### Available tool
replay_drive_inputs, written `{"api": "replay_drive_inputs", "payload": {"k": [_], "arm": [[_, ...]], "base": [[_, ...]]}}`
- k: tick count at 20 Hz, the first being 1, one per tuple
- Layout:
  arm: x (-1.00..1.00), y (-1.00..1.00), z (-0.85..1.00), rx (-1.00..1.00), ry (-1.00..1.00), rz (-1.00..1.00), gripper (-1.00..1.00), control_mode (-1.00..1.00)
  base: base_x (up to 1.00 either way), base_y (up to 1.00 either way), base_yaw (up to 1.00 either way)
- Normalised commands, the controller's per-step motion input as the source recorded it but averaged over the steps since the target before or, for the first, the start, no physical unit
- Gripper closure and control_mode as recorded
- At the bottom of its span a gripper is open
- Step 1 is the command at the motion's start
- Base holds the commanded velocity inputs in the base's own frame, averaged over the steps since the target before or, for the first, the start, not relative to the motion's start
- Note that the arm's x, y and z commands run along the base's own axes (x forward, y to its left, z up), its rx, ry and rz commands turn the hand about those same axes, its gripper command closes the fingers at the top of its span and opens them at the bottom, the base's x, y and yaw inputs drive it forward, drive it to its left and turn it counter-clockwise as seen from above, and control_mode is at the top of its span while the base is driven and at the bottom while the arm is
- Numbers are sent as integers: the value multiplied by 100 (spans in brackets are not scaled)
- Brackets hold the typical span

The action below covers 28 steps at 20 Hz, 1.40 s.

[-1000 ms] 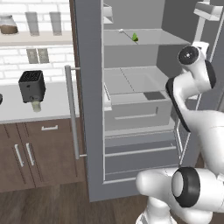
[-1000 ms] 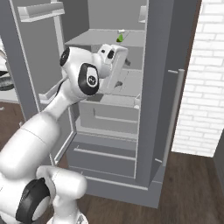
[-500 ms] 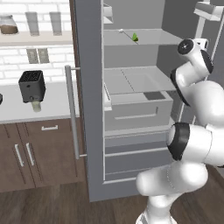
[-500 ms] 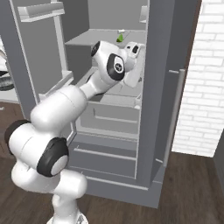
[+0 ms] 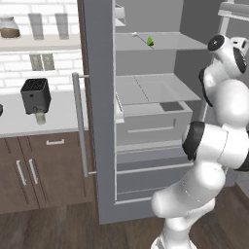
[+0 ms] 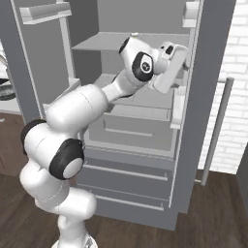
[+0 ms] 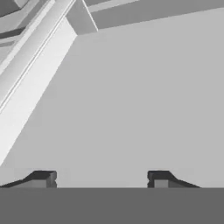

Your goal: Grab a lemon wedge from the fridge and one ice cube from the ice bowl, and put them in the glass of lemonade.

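The fridge (image 5: 97, 121) stands with both doors open. The lemon wedge (image 5: 150, 42), small and yellow-green, lies on its upper shelf. The glass of lemonade (image 5: 40, 117) stands on the counter in front of a black toaster (image 5: 35, 95). My arm reaches into the fridge, its white hand (image 6: 168, 68) at upper-shelf height by the right door (image 6: 206, 97), to the right of the wedge. My gripper (image 7: 101, 179) is open, nothing between its fingertips (image 7: 43, 178), and faces a flat grey fridge wall. The ice cube is out of view. I cannot tell whether a dark round rim (image 6: 4, 89) is the ice bowl.
A drawer (image 5: 153, 121) sits pulled out under the middle shelf, with door bins (image 6: 178, 109) close beside my hand. Dark brown cabinets (image 5: 39, 170) stand under the counter. Tall glasses (image 5: 48, 24) and a jar (image 5: 9, 26) line a wall shelf.
My hand has swung rightward across the fridge, away from the lemon wedge and toward the right door. The elbow has risen. Nothing was picked up.
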Motion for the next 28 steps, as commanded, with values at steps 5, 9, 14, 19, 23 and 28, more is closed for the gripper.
{"api": "replay_drive_inputs", "payload": {"k": [5, 9, 14, 19, 23, 28], "arm": [[-100, 46, -16, 1, -46, 0, -100, -100], [-100, 100, -41, 2, -38, 0, -100, -100], [-82, 96, -19, 14, -29, 0, -100, -100], [-80, 62, -5, 35, -18, 0, -100, -100], [-91, 42, -20, 48, -5, 0, -100, -100], [-72, 62, -52, 56, 0, 4, -100, -100]], "base": [[0, 0, 0], [0, 0, 0], [0, 0, 0], [0, 0, 0], [0, 0, 0], [0, 0, 0]]}}
